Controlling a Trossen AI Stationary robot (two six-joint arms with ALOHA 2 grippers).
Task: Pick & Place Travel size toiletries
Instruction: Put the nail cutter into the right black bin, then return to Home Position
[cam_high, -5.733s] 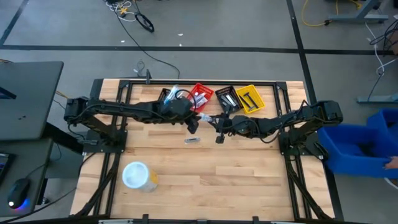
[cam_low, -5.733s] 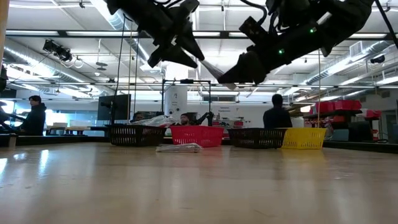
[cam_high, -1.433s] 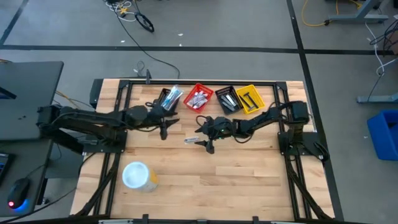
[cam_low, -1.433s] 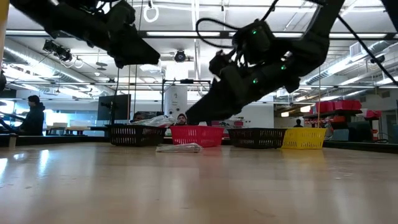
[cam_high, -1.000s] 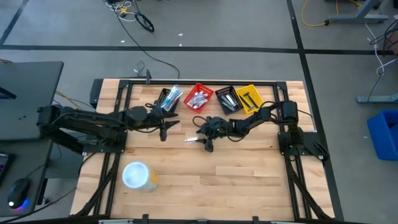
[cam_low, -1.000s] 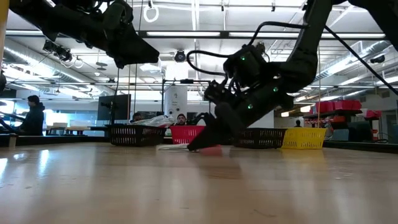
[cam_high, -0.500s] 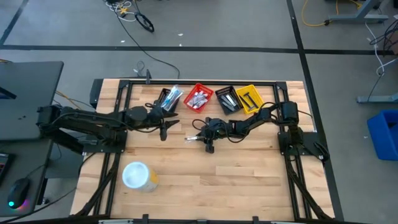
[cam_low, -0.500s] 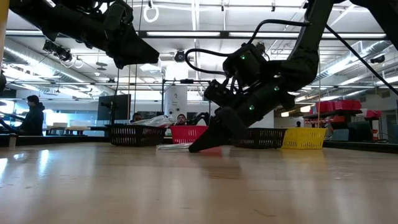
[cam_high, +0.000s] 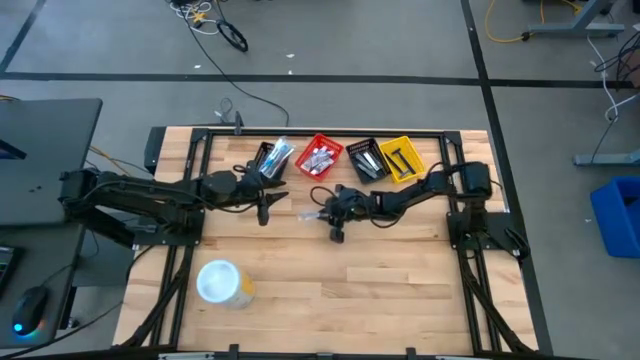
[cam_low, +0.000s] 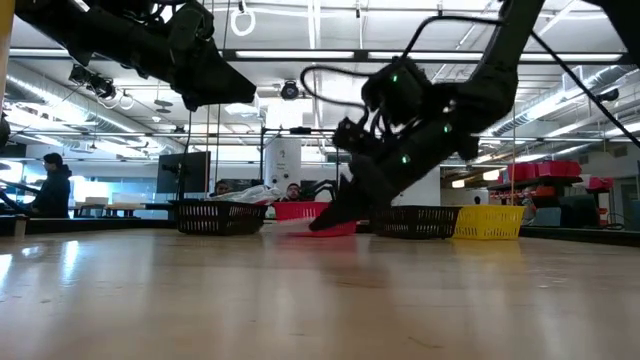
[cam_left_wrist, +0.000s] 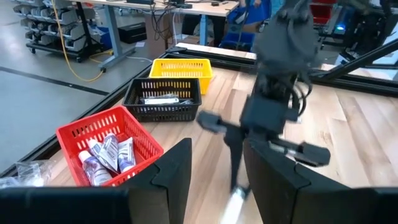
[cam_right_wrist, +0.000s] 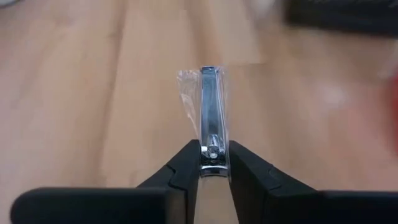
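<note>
My right gripper (cam_high: 323, 216) hovers over the table's middle, just on the near side of the red basket (cam_high: 320, 157), shut on a slim silvery nail clipper in a clear wrapper (cam_right_wrist: 209, 106). In the low view the wrapped clipper (cam_low: 291, 222) hangs clear of the wood at the gripper's tip (cam_low: 322, 222). My left gripper (cam_high: 262, 210) waits open above the table, to the left of it, near the left black basket (cam_high: 272, 157). Its wrist view shows its own parted fingers (cam_left_wrist: 177, 180) and the silvery item (cam_left_wrist: 232, 203) under the right arm. My right gripper pinches the wrapped clipper by one end (cam_right_wrist: 212, 148) between its two fingertips (cam_right_wrist: 184, 163). The clipper runs on from the fingers, in line with them. It is lifted clear of the table, and the loose wrapper (cam_right_wrist: 188, 93) sticks out around it.
Along the far edge stands a row of small baskets: black, red, black (cam_high: 364, 160) and yellow (cam_high: 402, 158), holding toiletries. A large white-lidded tub (cam_high: 220, 282) stands near the table's left near part. People show in the room beyond the table in the low view.
The right gripper, low at the table by the wrapped clipper a second ago, has risen and drawn slightly toward the far edge. The clipper, which lay flat on the wood, now hangs lifted clear at its tip. The left arm has kept still.
</note>
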